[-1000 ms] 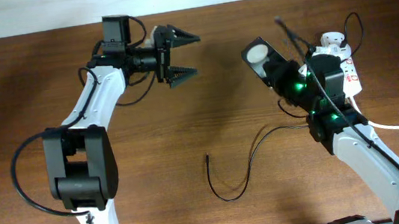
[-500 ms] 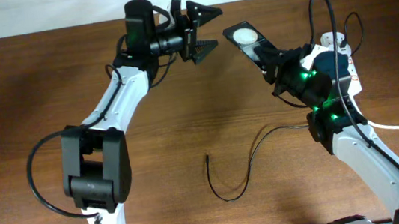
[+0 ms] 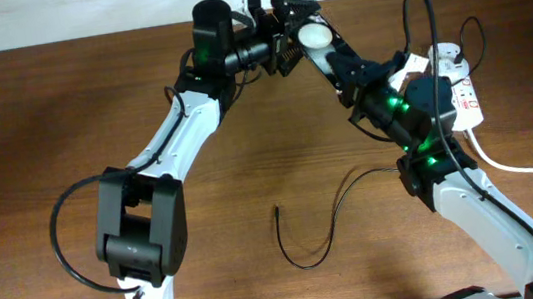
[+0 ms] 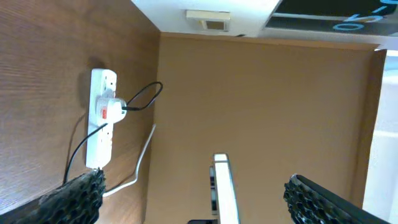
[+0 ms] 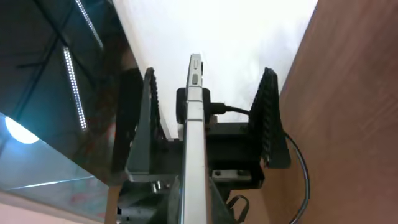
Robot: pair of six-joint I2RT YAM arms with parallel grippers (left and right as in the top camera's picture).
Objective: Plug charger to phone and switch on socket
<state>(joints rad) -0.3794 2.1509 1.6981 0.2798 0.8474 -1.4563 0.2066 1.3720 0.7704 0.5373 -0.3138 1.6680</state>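
Overhead, the right fingers [image 3: 342, 64] grip the phone [image 3: 313, 35] and hold it aloft over the far side of the tabletop [image 3: 64, 142]. The left fingers [image 3: 288, 58] stand spread around its free end. The charger [image 3: 311, 253] lies slack on the wood, plugged into the power strip but well apart from the phone, and the socket [image 3: 462, 97] sits at the right. In the left wrist view the phone [image 4: 222, 186] is edge-on, between the parted left fingers [image 4: 78, 194], nearer the right-hand one. In the right wrist view the phone [image 5: 194, 137] sits nearer one left finger [image 5: 149, 118]. This looks like a handover: centre the phone first, close squarely on its flat faces, and only then release the right.
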